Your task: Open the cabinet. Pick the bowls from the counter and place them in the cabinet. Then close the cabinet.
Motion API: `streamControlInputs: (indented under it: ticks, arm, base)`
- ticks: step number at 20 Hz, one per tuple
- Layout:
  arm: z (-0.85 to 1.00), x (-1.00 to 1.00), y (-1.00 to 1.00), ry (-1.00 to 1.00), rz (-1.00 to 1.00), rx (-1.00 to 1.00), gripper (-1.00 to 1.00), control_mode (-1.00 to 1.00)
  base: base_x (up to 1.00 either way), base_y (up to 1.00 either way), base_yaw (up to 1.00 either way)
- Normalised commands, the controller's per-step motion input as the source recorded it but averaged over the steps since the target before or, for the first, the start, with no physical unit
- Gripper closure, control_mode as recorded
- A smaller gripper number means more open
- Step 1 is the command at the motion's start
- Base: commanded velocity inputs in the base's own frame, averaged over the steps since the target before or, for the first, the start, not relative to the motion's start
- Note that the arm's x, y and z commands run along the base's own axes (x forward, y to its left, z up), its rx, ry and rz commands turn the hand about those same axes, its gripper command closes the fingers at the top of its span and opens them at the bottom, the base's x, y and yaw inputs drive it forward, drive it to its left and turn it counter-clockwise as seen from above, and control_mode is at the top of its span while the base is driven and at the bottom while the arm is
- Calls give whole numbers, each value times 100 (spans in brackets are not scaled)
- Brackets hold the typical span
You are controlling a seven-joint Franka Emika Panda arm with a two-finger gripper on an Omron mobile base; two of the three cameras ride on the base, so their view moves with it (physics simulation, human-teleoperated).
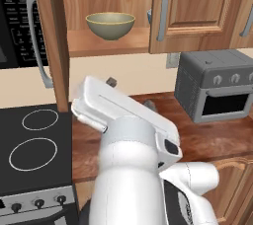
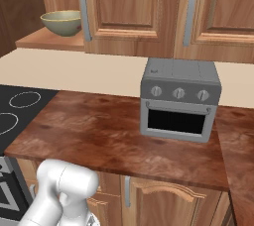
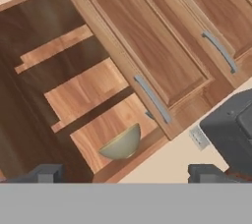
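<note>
Standing open on its left side, the cabinet (image 1: pixel 197 12) shows its bottom shelf, where the olive-yellow bowl (image 1: pixel 110 25) sits upright near the front edge. Just right of that bowl, the edge of a second bowl (image 1: pixel 149 17) peeks out from behind the shut right door. Below the cabinet, the counter (image 2: pixel 109 131) carries a grey toaster oven (image 2: pixel 179 99). The gripper (image 3: pixel 125 174) points up at the cabinet, jaws spread wide and holding nothing.
</note>
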Motion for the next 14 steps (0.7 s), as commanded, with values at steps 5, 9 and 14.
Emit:
streamControlInputs:
  ticks: [5,9,14]
  arm:
    - [-17,4,54,-5,-14,1,-100,-100]
    - [-5,10,52,-3,-16,6,-100,-100]
    - [0,13,29,-2,-15,8,-100,-100]
  base:
    - [0,0,0]
    - [0,0,0]
    - [0,0,0]
